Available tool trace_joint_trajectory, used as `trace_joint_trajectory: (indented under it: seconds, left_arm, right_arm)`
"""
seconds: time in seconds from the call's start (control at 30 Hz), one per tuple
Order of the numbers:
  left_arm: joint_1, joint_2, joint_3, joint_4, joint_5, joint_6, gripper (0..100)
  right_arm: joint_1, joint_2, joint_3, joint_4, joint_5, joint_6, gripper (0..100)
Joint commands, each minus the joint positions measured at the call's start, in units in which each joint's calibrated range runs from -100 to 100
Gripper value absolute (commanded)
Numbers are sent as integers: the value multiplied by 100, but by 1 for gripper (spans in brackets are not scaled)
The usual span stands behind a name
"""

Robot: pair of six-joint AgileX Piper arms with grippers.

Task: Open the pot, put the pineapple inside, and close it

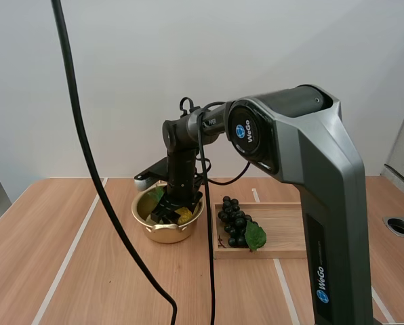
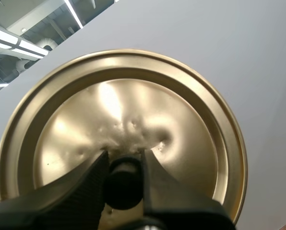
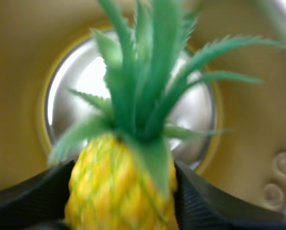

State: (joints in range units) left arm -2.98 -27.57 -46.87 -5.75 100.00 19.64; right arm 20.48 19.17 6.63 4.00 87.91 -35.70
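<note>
The golden pot [image 1: 163, 233] stands uncovered on the table. My right gripper [image 1: 168, 211] reaches down into it, shut on the yellow pineapple [image 1: 184, 217]. Seen from the right wrist, the pineapple [image 3: 115, 189] with its green leaves is pinched between the fingers [image 3: 205, 203], over the pot's shiny bottom [image 3: 196, 112]. My left gripper [image 2: 124, 160] is shut on the black knob [image 2: 124, 186] of the golden lid [image 2: 133, 105], which it holds up in the air against a pale wall.
A wooden tray [image 1: 283, 230] sits just right of the pot and holds a bunch of dark grapes [image 1: 234, 222] with a green leaf. A round hole [image 1: 400, 226] is set in the table near its right edge.
</note>
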Motion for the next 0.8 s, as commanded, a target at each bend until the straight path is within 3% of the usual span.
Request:
trace_joint_trajectory:
  seconds: [0.0,0.4,0.77]
  left_arm:
    - [-7,-40,-29,23,0,-50,0]
    - [-7,-29,-29,20,0,-50,0]
    - [-7,-29,-29,20,0,-41,0]
  right_arm:
    - [-2,3,88,-47,292,32,100]
    - [-2,-9,25,-124,253,32,100]
    - [-2,-723,-979,-115,745,32,100]
